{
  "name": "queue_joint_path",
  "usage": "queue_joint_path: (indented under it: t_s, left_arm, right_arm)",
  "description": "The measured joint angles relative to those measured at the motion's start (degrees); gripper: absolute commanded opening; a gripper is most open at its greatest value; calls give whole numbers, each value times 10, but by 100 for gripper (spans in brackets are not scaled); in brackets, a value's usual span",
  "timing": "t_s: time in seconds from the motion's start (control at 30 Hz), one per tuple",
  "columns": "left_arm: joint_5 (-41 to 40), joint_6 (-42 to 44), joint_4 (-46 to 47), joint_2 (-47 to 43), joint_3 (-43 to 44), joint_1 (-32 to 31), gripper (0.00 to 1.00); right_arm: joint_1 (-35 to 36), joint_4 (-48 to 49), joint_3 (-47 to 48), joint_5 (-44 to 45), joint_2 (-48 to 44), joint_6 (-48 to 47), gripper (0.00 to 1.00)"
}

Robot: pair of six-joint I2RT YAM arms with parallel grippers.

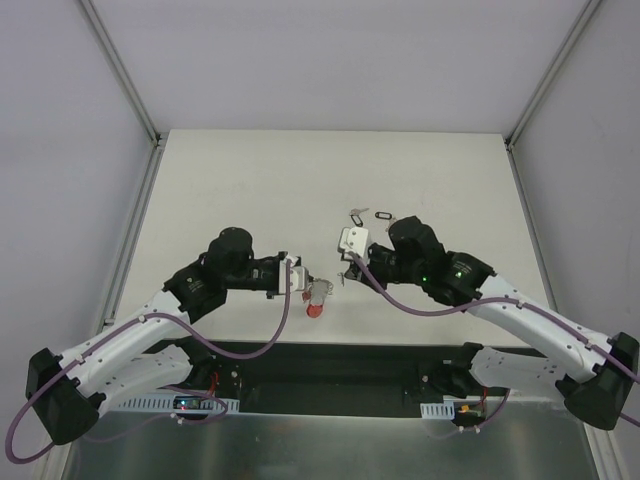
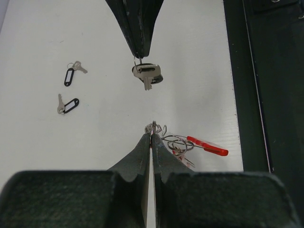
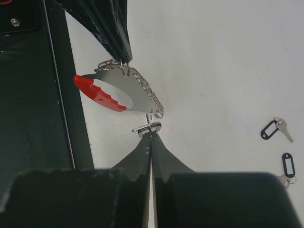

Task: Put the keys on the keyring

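The keyring (image 3: 124, 93), a D-shaped loop with a red arc (image 3: 97, 95) and a grey beaded side, hangs from my left gripper (image 3: 124, 59), which is shut on its top end. It also shows in the left wrist view (image 2: 207, 146) and the top view (image 1: 314, 306). My right gripper (image 3: 151, 134) is shut on a black-tagged key (image 2: 148, 73), held by its small ring a little way from the lower end of the beaded side. Two more black-tagged keys (image 2: 71, 75) (image 2: 67, 105) lie on the table beyond. The red-tagged key is not clearly visible.
The two loose keys lie behind the right gripper in the top view (image 1: 368, 213). A dark strip (image 1: 330, 365) runs along the table's near edge, just under the keyring. White walls close in the table (image 1: 250, 180) on both sides.
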Motion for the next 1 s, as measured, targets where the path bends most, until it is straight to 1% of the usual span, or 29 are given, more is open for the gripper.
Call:
queue_joint_path:
  t_s: [0.2, 0.33, 0.63, 1.0]
  left_arm:
    - [28, 0, 0, 19, 0, 0, 0]
    - [29, 0, 0, 21, 0, 0, 0]
    - [31, -4, 0, 30, 0, -7, 0]
    - [31, -15, 2, 31, 0, -7, 0]
  right_arm:
    - [31, 0, 1, -2, 43, 0, 1]
    - [44, 1, 1, 0, 64, 0, 1]
    - [70, 23, 1, 24, 68, -1, 1]
    - [76, 38, 1, 26, 71, -1, 2]
